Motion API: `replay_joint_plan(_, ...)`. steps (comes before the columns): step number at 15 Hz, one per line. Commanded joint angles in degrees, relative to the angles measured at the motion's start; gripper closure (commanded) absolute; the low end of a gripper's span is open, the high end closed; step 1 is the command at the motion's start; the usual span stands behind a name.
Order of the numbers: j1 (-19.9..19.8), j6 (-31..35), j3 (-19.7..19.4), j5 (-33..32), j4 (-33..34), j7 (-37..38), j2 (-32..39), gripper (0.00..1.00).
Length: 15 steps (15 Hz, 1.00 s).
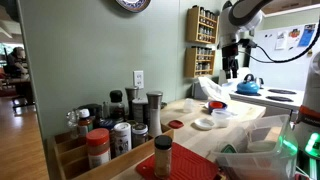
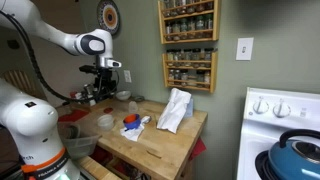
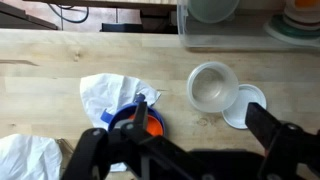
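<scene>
One blue-and-orange object (image 3: 150, 124) lies just beneath the tool (image 3: 180, 145); jaws spread wide.

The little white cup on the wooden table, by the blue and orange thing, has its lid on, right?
No. The wrist view shows the little white cup open, its lid lying beside it on the wooden table, by the blue and orange thing.

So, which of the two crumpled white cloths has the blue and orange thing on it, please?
The cloth just ahead of the gripper bears the blue and orange thing; the other cloth, lower left, lies bare.
</scene>
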Motion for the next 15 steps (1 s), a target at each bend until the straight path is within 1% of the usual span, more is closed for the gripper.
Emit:
replay_joint_plan(1,-0.2,-0.1,0.1,0.1,0.1,-0.1,0.0,0.00)
replay_joint_plan(3,-0.2,-0.1,0.1,0.1,0.1,-0.1,0.0,0.00)
replay_joint_plan(5,2.1,2.1,1.3,1.0,0.7,-2.1,2.7,0.00)
replay_joint_plan(7,5.0,7.9,3.3,1.6,0.5,-4.4,5.9,0.00)
replay_joint_plan(9,7.8,16.3,5.3,3.1,0.2,-4.9,9.8,0.00)
replay_joint_plan(11,10.4,22.7,6.3,5.6,0.7,-6.3,14.2,0.00)
replay_joint_plan(13,12.6,26.5,6.4,7.9,0.9,-10.0,18.6,0.00)
replay_joint_plan(15,13.6,28.1,6.2,9.7,1.0,-14.0,22.2,0.00)
